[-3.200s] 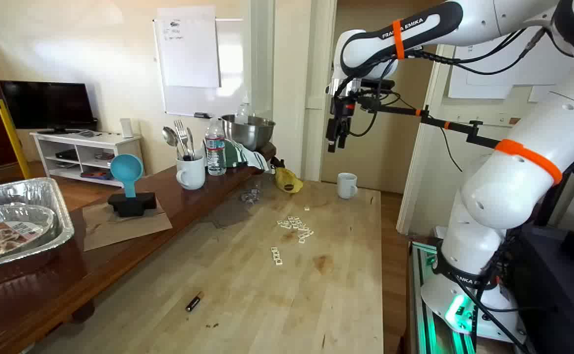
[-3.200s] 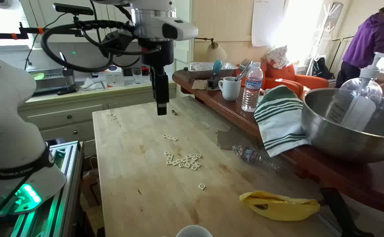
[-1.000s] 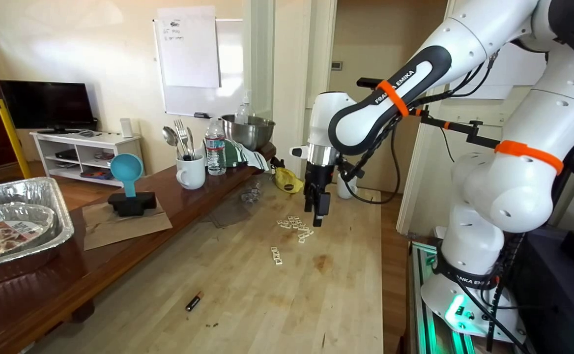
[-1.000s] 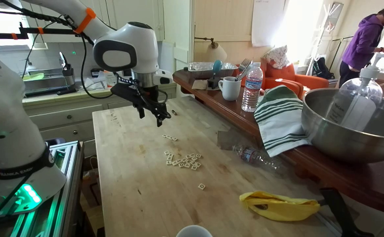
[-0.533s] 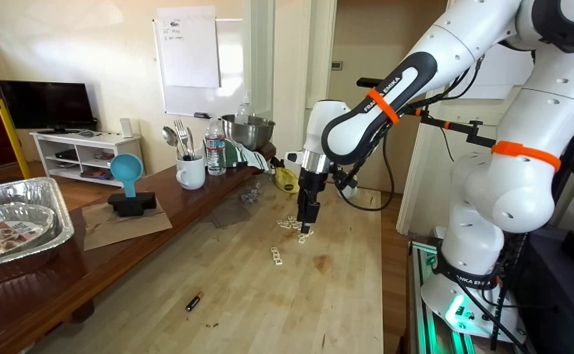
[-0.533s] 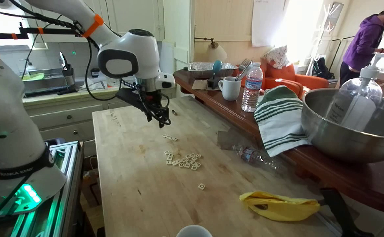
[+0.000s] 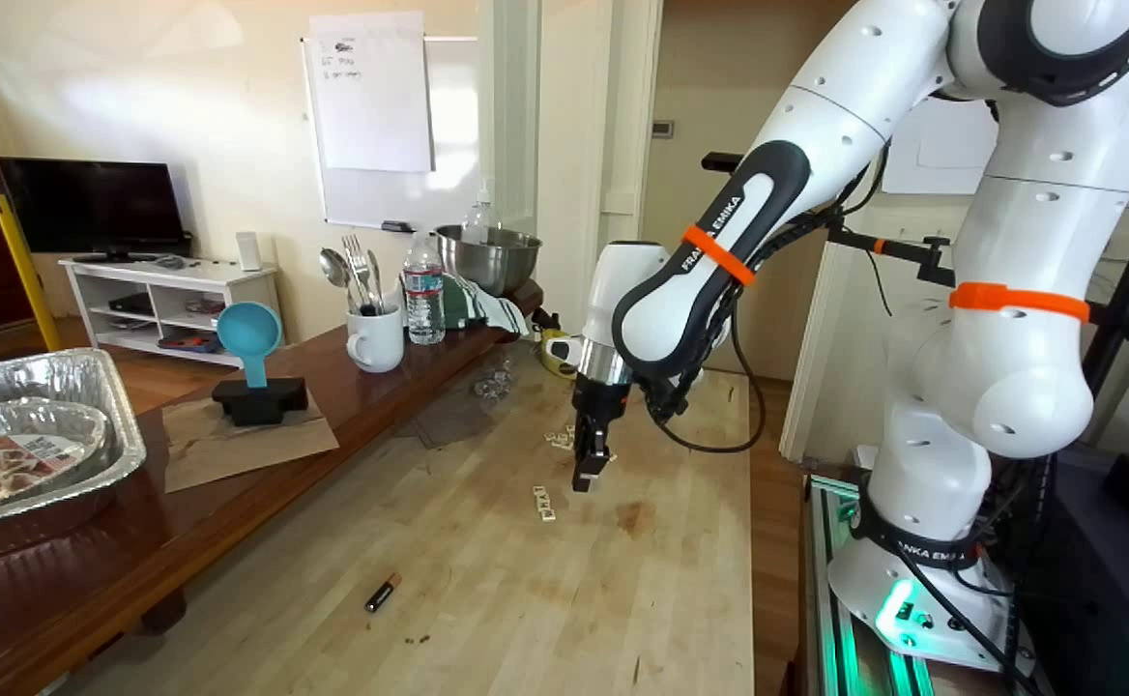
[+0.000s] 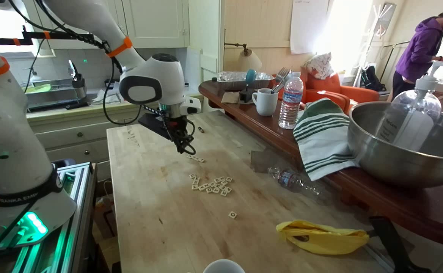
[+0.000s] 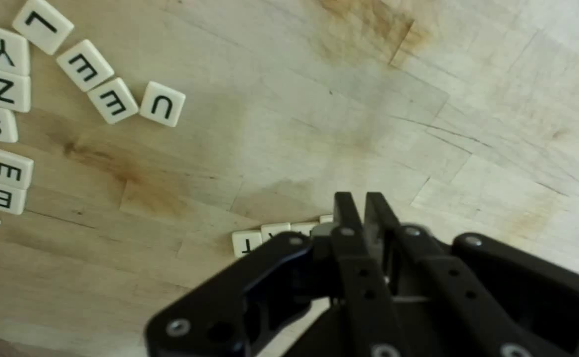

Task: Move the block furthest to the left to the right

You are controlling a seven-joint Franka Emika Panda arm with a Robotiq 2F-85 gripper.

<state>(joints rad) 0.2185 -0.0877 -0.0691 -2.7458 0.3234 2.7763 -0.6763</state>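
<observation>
The blocks are small cream letter tiles on the wooden table. A short row of tiles [image 7: 544, 504] lies apart from a larger cluster [image 8: 214, 185], and a lone tile [image 8: 232, 215] sits beyond that cluster. Which one counts as furthest left, I cannot tell. In the wrist view the row's T tile [image 9: 246, 243] mostly shows, while a tile [image 9: 326, 218] at the far end is mostly hidden behind a finger. My gripper [image 9: 358, 198] hovers above the table beside this row. A narrow gap separates its fingers, and nothing shows between them.
A battery [image 7: 383, 592] lies on the table. A yellow banana-shaped item [image 8: 322, 237], a crumpled plastic bottle [image 8: 288, 178] and a white mug [image 8: 224, 267] are also there. A raised dark wood ledge [image 7: 371, 425] runs along the table's side.
My gripper has come down and shifted toward the short row of tiles. Its fingers, wide apart a second ago, have drawn close together. The tiles have not visibly moved.
</observation>
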